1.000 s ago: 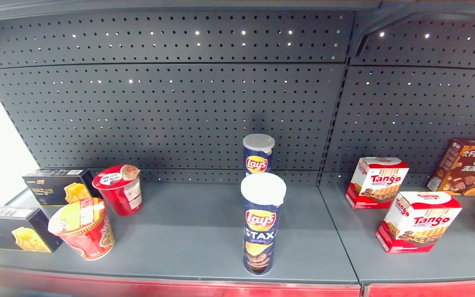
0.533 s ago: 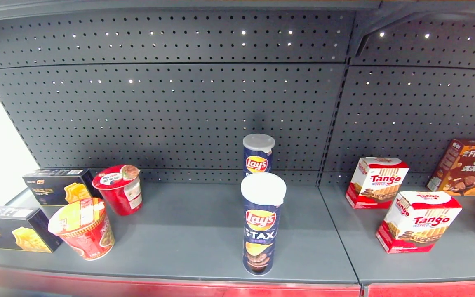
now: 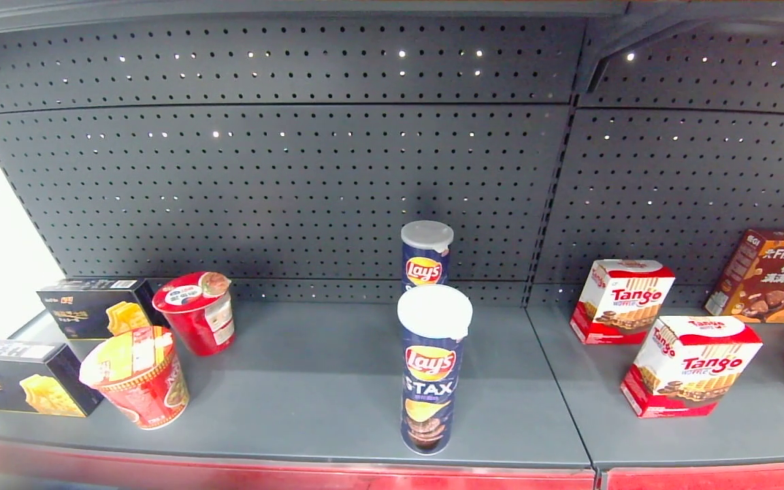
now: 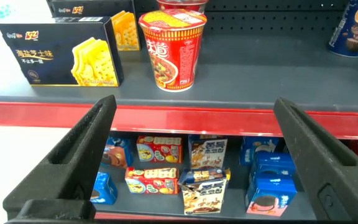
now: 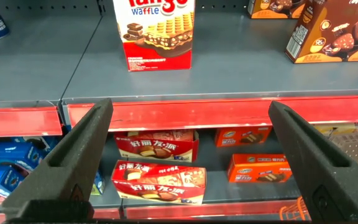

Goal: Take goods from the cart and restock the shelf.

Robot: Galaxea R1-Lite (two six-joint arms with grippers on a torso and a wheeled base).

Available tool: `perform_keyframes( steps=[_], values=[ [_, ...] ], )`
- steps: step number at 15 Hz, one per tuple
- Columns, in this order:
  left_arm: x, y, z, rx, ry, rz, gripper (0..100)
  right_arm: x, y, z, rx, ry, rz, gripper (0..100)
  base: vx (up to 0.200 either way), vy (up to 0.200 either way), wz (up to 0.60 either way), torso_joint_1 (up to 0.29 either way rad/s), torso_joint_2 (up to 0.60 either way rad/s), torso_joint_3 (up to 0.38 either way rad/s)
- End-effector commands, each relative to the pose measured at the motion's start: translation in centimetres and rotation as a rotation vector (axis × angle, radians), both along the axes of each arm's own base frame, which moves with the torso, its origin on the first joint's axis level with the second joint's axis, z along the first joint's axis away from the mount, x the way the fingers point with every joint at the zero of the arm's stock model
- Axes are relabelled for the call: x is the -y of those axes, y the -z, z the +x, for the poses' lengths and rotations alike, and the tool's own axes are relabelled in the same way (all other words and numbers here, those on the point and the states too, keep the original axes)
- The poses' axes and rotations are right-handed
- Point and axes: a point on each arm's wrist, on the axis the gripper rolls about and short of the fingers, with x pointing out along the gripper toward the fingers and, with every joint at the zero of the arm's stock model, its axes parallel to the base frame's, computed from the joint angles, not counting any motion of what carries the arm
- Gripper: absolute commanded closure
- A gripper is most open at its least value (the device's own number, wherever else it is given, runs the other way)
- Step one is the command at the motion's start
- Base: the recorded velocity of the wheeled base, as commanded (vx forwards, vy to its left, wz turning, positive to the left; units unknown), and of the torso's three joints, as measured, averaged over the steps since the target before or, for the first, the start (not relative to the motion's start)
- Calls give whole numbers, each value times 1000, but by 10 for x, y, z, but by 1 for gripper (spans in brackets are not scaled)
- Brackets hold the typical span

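- Your left gripper (image 4: 193, 106) hangs in front of the red front rail (image 4: 185, 116) of the dark grey metal shelf (image 3: 337, 395), fingers spread wide with nothing between them.
- Your right gripper (image 5: 189, 106) sits the same way farther right, fingers parted and empty.
- On the shelf's left stand two black cracker boxes (image 3: 21, 378) and two red paper noodle cups (image 3: 139, 378), one of each behind the other.
- In the middle, a tall dark blue crisp tube with a white lid (image 3: 433, 371) stands upright near the front edge, and a second blue tube (image 3: 426, 255) stands behind it at the perforated back panel (image 3: 283, 177).
- On the right bay are two red and white waffle boxes (image 3: 691, 365), well apart from the tubes, and a brown chocolate biscuit box (image 3: 770, 274) at the back.
- Below the rail, a lower shelf holds small blue snack boxes (image 4: 269, 183) and red cake boxes (image 5: 157, 180).
- A sliver of orange wire (image 5: 300, 211) low in the right wrist view may be the cart; too little shows to be sure.
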Motion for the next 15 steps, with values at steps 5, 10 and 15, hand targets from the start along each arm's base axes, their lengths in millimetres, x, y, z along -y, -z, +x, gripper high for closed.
perform_keyframes(
  steps=[5,10,15],
  values=[
    [0,0,0,-1,0,0,0,0,0,0,0,1,-1,0,0,0,0,0,0,0],
    [0,0,0,-1,0,0,0,0,0,0,0,1,-1,0,0,0,0,0,0,0],
    [0,0,0,1,0,0,0,0,0,0,0,-1,-1,0,0,0,0,0,0,0]
  ],
)
